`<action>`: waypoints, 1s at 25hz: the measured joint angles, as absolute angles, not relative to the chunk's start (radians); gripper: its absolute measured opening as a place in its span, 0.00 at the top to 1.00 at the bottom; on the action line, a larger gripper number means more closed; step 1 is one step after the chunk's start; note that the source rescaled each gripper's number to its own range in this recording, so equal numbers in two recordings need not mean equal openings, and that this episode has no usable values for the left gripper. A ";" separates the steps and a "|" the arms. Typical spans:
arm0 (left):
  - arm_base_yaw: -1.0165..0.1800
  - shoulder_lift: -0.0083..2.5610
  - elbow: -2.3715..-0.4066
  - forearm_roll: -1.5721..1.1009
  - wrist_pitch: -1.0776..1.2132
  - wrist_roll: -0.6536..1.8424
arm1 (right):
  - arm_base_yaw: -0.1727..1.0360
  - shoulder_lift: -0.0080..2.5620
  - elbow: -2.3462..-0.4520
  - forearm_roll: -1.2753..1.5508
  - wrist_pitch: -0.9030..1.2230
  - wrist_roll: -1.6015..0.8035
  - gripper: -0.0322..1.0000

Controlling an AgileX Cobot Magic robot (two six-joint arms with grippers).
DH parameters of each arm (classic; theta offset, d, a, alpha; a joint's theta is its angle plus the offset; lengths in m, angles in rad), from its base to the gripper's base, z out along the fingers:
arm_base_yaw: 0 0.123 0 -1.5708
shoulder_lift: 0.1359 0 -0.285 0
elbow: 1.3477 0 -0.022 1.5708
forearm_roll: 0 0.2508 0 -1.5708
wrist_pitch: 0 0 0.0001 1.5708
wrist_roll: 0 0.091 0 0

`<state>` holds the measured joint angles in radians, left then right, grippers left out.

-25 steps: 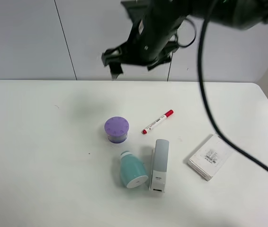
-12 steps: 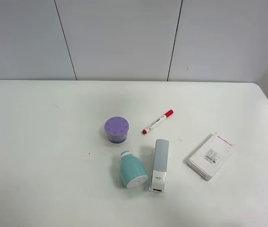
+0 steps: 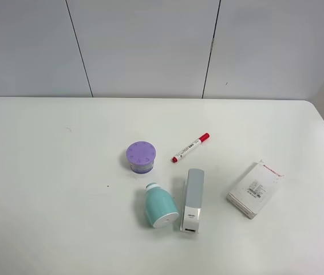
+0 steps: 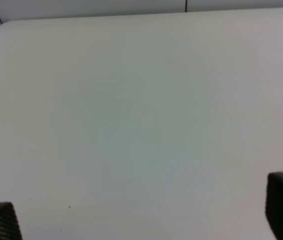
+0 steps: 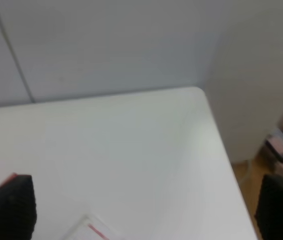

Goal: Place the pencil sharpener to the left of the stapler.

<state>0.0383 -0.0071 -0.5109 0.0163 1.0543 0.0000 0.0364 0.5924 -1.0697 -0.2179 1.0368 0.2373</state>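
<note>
Lying on side just left of stapler (image 3: 192, 200), pencil sharpener (image 3: 160, 207) nearly touches it; task looks done. Risk: rounded body rolls if bumped, nudging stapler. Left gripper (image 4: 141, 220) spread wide, empty. Right gripper (image 5: 146, 210) spread wide, empty, clear of both.

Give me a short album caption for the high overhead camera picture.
Pencil sharpener lying just left of the stapler on a white table, with a purple container, red marker and white box nearby.
</note>
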 joint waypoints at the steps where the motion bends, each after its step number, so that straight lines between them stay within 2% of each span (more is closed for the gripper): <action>1: 0.038 -0.007 -0.511 0.016 1.054 0.000 | 0.007 0.521 -1.017 -0.205 1.033 0.216 0.38; 4: 0.038 -0.007 -0.511 0.016 1.054 0.000 | -0.041 0.297 -0.862 -0.149 1.032 0.148 0.38; 9: 0.038 -0.007 -0.511 0.016 1.054 0.000 | -0.047 0.031 -0.683 -0.105 1.112 0.128 0.38; 15: 0.038 -0.007 -0.511 0.016 1.054 0.000 | -0.048 -0.004 -0.507 -0.081 1.078 0.127 0.38; 25: 0.038 -0.007 -0.511 0.016 1.054 0.000 | -0.048 -0.004 -0.494 -0.050 1.070 0.073 0.38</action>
<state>0.0383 -0.0071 -0.5109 0.0163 1.0543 0.0000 -0.0483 -0.0036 -0.4940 -0.0499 1.0698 0.0731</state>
